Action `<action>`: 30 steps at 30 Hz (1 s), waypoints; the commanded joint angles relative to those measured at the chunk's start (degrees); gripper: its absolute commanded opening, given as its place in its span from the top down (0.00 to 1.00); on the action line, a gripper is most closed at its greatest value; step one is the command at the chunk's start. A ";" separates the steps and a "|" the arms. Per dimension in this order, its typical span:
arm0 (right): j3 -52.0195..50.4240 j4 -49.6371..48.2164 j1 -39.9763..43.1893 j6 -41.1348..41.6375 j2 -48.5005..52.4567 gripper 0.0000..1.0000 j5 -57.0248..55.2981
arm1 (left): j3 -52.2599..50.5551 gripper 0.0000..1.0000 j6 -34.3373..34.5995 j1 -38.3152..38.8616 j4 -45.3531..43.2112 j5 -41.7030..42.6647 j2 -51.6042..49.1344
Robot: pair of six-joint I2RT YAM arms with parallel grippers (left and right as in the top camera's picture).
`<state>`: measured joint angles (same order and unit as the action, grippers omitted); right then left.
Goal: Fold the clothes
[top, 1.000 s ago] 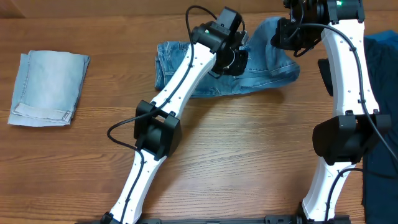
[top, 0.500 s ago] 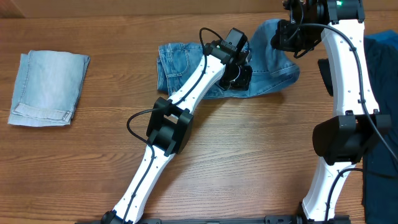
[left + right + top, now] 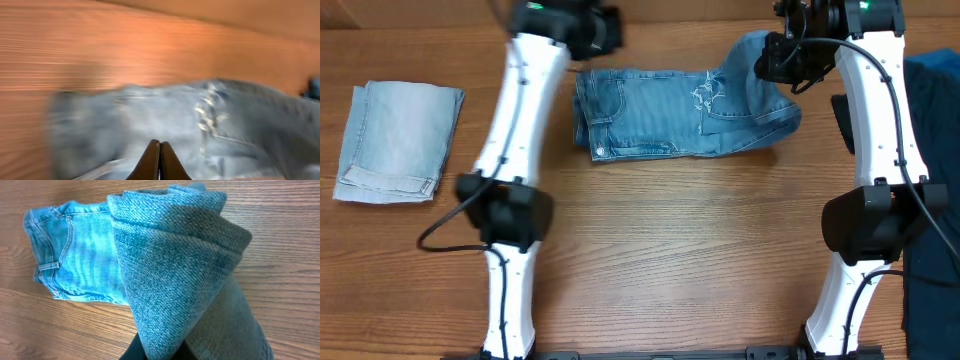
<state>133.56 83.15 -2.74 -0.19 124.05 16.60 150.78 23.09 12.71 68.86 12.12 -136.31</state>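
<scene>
Two wrist views show what overhead hides: left fingers (image 3: pixel 149 162) together above the jeans (image 3: pixel 650 125), right fingers (image 3: pixel 131 353) clamped on them

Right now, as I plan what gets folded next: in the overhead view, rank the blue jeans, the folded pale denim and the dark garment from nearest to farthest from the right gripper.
1. Blue jeans, centre: the right gripper is shut on their raised fold.
2. Dark garment, at the far right edge.
3. Folded pale denim, far left.
</scene>
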 commanded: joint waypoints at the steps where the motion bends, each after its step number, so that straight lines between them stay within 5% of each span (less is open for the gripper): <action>1: 2.86 -0.28 -4.02 0.26 -2.12 0.96 1.44 | -0.22 0.96 -3.87 -3.06 2.01 -2.05 -1.18; 15: 4.39 -8.52 -18.99 0.74 -1.29 0.96 1.40 | -0.22 0.96 -6.88 -9.46 3.13 -2.25 -1.16; 30: 2.99 -16.92 -26.71 1.95 10.19 0.96 1.16 | -0.22 0.95 -9.42 -10.91 3.85 -2.23 -1.14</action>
<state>135.63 68.97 -27.66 1.52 134.19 17.15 150.56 14.79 2.35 72.66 10.41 -137.01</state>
